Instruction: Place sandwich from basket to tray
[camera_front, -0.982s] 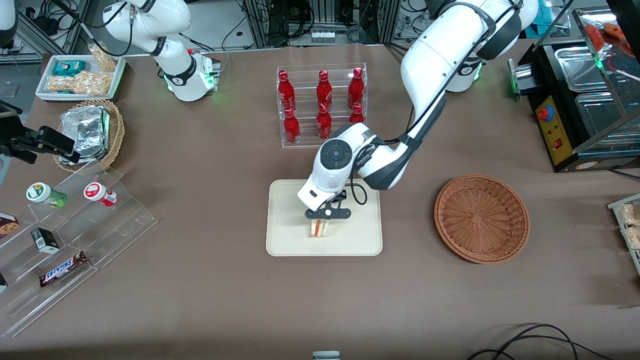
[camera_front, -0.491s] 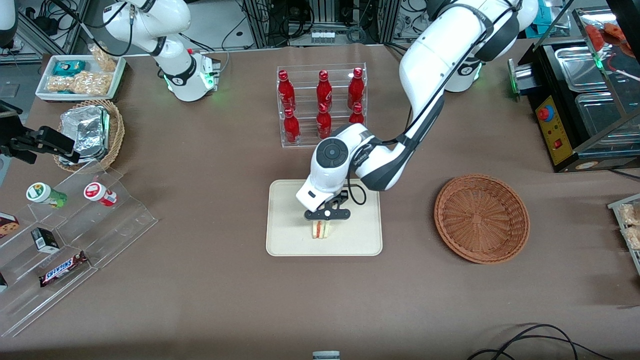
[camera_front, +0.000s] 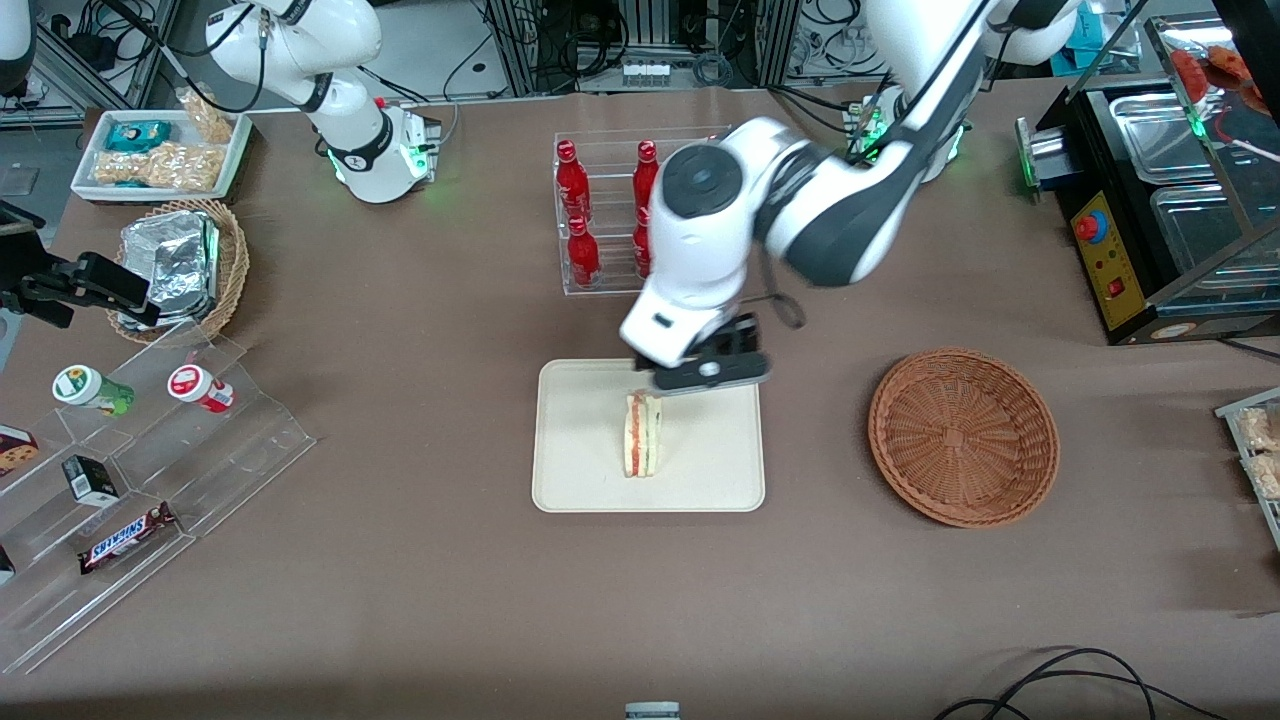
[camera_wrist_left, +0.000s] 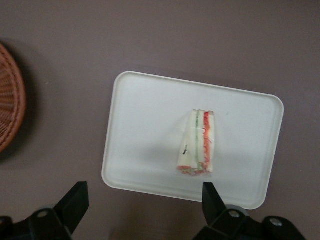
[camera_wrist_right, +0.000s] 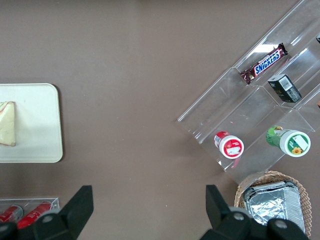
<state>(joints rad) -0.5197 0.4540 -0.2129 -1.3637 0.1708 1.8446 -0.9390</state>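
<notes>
I have the sandwich (camera_front: 640, 434) standing on the tray (camera_front: 578, 470), cut side up, near the tray's middle — nothing is touching it. My gripper (camera_front: 707, 371) hangs above the tray's edge nearest the bottle rack (camera_front: 610, 215), its fingers (camera_wrist_left: 74, 202) spread wide apart and holding nothing. From the gripper, the sandwich lies below and toward the front camera; its long axis runs from the rack edge of the tray toward the front camera, and in the wrist view it sits between the lines of the two open fingers. The basket (camera_front: 963, 435) lies on the table (camera_front: 400, 580) well apart from the tray, toward my working arm's end, with nothing in it. I judge the placing done — what remains is drawing the arm clear, and since the gripper is already above the sandwich's top, rising away should not brush it.
</notes>
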